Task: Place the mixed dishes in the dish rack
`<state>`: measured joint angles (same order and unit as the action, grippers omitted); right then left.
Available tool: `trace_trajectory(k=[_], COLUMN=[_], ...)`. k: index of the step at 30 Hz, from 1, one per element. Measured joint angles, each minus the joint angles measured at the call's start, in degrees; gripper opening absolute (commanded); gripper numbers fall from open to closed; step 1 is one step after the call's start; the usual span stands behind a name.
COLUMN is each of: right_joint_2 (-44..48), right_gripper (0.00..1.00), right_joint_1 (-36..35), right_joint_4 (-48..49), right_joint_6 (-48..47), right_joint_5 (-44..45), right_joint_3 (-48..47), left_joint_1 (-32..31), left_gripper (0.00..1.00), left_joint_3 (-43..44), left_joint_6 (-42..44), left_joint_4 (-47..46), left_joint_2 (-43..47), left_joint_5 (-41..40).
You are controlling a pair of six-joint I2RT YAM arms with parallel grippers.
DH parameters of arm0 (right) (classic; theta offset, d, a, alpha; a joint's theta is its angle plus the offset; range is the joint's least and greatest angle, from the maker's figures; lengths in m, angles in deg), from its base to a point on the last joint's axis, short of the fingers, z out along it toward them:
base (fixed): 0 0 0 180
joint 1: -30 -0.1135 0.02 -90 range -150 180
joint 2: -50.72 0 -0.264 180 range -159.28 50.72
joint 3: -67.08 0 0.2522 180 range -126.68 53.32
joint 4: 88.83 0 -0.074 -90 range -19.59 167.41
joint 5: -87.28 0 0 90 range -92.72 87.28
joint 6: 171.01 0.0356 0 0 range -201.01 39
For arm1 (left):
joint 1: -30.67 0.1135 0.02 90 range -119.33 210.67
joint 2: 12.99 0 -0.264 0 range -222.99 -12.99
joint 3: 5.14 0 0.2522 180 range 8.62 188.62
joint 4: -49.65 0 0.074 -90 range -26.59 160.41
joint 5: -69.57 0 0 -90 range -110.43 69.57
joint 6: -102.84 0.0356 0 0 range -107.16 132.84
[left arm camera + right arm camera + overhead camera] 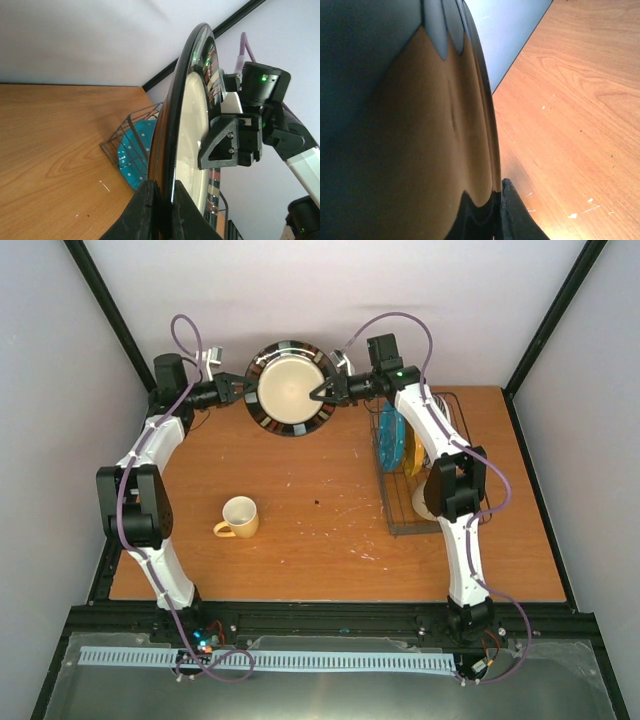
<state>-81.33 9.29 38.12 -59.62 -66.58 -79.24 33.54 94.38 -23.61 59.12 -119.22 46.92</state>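
The black-and-white striped-rim plate point(290, 388) hangs face up in the air at the back, its cream face toward the top camera. My left gripper point(243, 390) is shut on its left rim point(192, 125), fingers point(145, 210) pinching the edge. My right gripper point(322, 393) clamps the opposite rim; its finger point(512, 215) presses against the plate's glossy back point(420, 125). The dish rack point(400, 520) stands at the right, holding the teal dotted plate point(390, 445) and the orange-yellow plate point(413, 455) upright. A cream bowl point(423, 505) shows partly behind the right arm. The small yellow mug point(239, 517) sits upright on the table.
The wooden table point(330, 540) is bounded by walls and black frame posts at the back corners. The rack's wire corner point(125, 135) with the teal plate point(135, 155) shows beyond the held plate in the left wrist view.
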Motion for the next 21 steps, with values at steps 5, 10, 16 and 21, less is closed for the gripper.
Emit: trace_trajectory(k=[5,10,16,21], right_joint_2=[-0.6,-0.4,2.1,10.3], right_gripper=[0.03,0.03,0.03,0.03], right_joint_1=[0.0,-0.3,2.3,10.0], right_joint_4=[1.9,2.6,-0.4,-6.9], right_joint_6=[2.3,3.2,3.5,-1.0], right_joint_5=[1.1,5.0,11.5,28.1], right_joint_3=[-0.2,-0.2,-2.9,-4.3], left_joint_1=[-0.4,-2.0,-2.3,0.1], left_gripper=[0.61,1.00,1.00,1.00], left_joint_3=[0.2,5.4,9.5,6.4], left_joint_6=[-0.3,4.6,11.6,15.2], left_joint_4=[-0.2,7.6,15.9,18.1], left_joint_2=[-0.3,-0.3,0.3,4.7], left_joint_5=[-1.6,-2.8,-10.1,-23.1])
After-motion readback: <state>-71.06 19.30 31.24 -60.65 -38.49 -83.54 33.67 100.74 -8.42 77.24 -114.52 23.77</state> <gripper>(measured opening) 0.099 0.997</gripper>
